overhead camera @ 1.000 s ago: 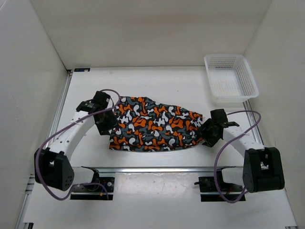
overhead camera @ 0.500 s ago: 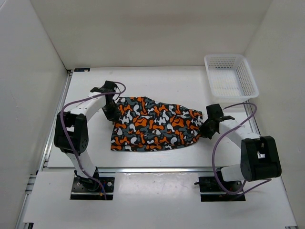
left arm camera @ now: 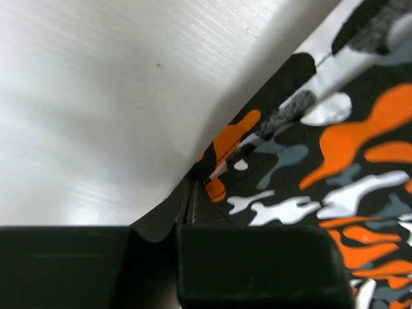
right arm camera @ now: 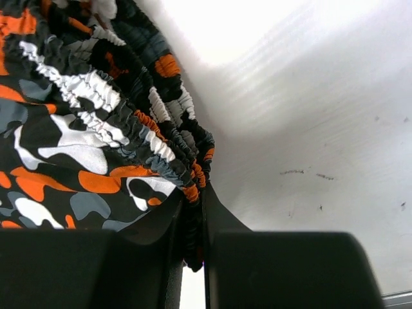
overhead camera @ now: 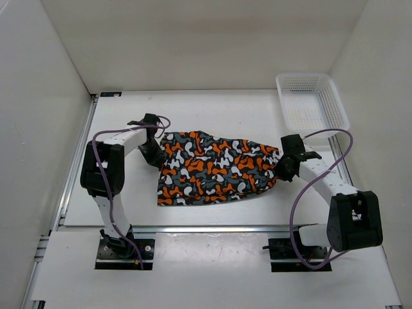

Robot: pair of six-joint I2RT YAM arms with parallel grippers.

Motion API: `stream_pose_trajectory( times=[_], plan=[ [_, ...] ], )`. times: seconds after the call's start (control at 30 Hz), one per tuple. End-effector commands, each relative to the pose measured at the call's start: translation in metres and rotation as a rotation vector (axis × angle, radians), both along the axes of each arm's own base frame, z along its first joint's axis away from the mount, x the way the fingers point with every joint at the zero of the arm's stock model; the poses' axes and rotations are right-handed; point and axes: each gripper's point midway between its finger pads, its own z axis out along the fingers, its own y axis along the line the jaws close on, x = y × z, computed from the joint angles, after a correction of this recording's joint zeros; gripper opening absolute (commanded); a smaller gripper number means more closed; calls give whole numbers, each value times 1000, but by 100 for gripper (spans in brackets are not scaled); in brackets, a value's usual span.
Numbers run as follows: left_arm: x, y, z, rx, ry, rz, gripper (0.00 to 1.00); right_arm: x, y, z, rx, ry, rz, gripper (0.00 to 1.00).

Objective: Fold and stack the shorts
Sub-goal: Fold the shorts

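Shorts [overhead camera: 215,168] swallow my jaw tips at both ends, yet my left gripper [overhead camera: 156,158] is clamped on the hem [left arm camera: 222,151] and my right gripper [overhead camera: 281,170] pinches the elastic waistband [right arm camera: 154,145]. They lie across the middle of the table [overhead camera: 212,109], long axis left edge to right edge, waistband rightward.

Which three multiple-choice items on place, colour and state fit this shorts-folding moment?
1. Which colour marks the soft camouflage-print fabric shorts? A green; B orange; C purple.
2. Where does the white plastic mesh basket stand? A far right of the table; B near left; C between the arm bases.
3. How is the right gripper? A open over the basket; B open, empty; C shut on the shorts' waistband.
B, orange blotches show; A, it sits by the far right corner; C, the wrist view shows it pinching gathered elastic.
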Motion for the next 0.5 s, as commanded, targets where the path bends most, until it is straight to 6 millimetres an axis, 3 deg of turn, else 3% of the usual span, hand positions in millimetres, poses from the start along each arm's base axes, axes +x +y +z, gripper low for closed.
stream_pose_trajectory(
  times=[0.0,0.2,0.27,0.4,0.43,0.47],
  plan=[
    [2,-8,-5,-21,-10,9,10,16,-11,25,-75,-68,23,0],
    [2,-36,-21,-69,22,-47,10,29,-12,46,-105,-100,62,0],
    [0,-41,-21,-69,22,-63,10,41,-6,65,-103,-146,80,0],
    [0,-47,-13,-83,3,-76,10,68,25,114,-117,-267,208,0],
    [0,-47,-13,-84,3,-76,10,69,42,118,-129,-268,264,0],
    [-1,-48,-12,-92,5,-78,10,81,54,143,-137,-324,299,0]
  ],
)
